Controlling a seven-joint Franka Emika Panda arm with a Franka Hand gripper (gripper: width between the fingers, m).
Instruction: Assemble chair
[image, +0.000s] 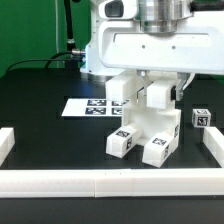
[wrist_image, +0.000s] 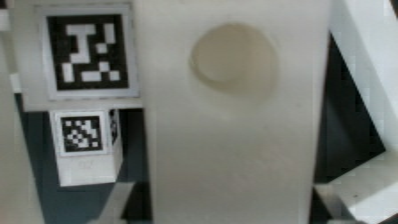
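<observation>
The chair stands partly joined in the middle of the black table: a blocky white body with tagged ends toward the front rail. My gripper comes down from above onto its upper part. In the wrist view, a broad white chair slab with a round dimple fills the space between my fingers, and my gripper is shut on it. Two tagged faces show beside the slab. A small tagged cube lies apart at the exterior view's right.
The marker board lies flat behind the chair at the exterior view's left. A low white border rail runs along the front and up both sides. The robot's white base stands at the back.
</observation>
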